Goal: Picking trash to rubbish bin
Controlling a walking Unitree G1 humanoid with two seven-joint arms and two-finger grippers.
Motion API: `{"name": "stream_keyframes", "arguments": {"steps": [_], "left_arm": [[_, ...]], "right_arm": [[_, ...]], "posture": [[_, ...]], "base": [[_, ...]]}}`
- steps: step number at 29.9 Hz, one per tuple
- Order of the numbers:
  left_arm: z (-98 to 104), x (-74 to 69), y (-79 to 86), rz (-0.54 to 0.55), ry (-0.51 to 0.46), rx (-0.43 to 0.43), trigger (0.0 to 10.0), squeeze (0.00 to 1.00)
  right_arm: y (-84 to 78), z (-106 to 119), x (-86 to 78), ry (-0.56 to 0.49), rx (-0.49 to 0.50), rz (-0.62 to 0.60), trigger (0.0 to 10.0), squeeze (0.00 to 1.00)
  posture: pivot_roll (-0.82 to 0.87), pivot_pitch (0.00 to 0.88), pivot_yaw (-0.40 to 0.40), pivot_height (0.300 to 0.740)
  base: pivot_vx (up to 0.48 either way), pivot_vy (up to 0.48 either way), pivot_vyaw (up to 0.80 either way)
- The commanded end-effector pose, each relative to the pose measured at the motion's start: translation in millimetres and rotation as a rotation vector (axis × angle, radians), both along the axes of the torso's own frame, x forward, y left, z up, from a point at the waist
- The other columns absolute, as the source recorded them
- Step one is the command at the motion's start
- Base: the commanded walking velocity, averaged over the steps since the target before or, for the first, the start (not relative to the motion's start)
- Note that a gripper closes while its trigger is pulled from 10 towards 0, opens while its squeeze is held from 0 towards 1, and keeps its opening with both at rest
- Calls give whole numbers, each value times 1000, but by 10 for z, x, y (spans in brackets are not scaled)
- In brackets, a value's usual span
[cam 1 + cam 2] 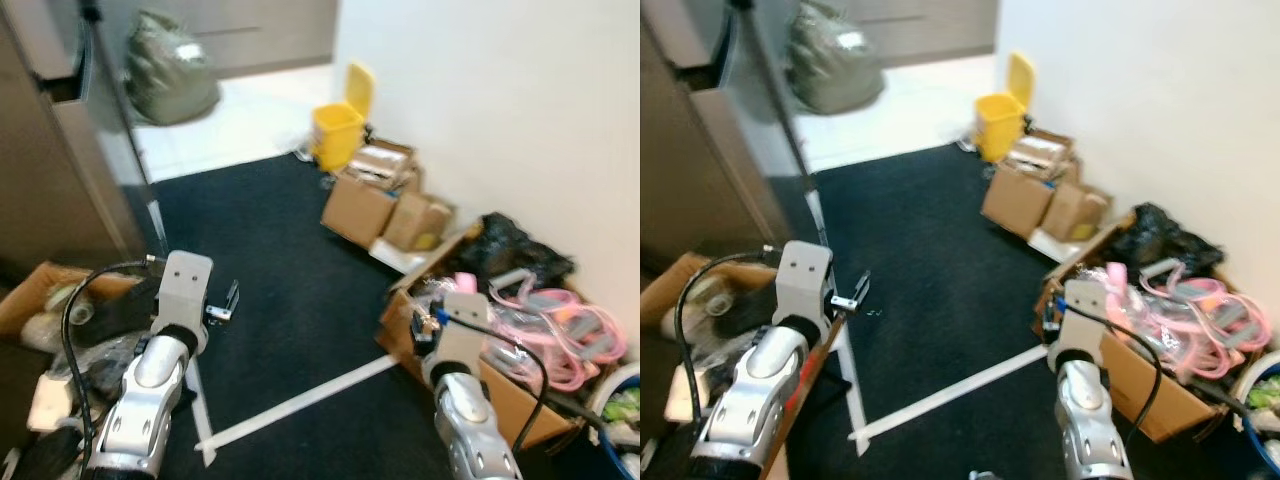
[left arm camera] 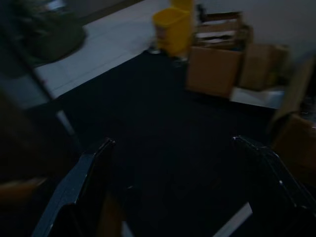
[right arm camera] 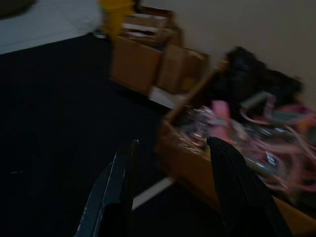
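A yellow rubbish bin with its lid raised stands at the far edge of the dark carpet, against the white wall; it also shows in the left wrist view as the bin. My left gripper is held low over the carpet, open, with nothing between its fingers. My right gripper is open too and holds nothing; it hovers beside an open cardboard box stuffed with pink hoses and clutter. A black plastic bag lies in the back of that box.
Several cardboard boxes line the wall in front of the bin. A bulging grey-green sack sits on the pale floor at the back. A tall brown cabinet and a box of clutter stand on the left. White tape crosses the carpet.
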State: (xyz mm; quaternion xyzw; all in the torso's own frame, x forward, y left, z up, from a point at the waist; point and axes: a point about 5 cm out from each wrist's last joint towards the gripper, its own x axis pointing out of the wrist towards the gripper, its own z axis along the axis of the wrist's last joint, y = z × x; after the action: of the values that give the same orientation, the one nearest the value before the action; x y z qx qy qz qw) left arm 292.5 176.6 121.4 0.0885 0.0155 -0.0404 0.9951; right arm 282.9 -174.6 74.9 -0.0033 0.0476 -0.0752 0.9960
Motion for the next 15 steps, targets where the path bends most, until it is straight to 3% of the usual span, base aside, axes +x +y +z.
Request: {"name": "stream_keyframes", "arguments": {"steps": [1, 15], "left_arm": [[-57, -17, 5, -8, 22, 24, 10000, 0], [-67, -10, 1, -13, 29, 32, 10000, 0]], "right_arm": [[41, -57, -21, 19, 6, 6, 10000, 0], [45, -76, -23, 20, 6, -2, 10000, 0]], "posture": [[-14, 118, 8, 740], [-15, 120, 15, 740]], "base": [[0, 0, -800], [0, 0, -800]]}}
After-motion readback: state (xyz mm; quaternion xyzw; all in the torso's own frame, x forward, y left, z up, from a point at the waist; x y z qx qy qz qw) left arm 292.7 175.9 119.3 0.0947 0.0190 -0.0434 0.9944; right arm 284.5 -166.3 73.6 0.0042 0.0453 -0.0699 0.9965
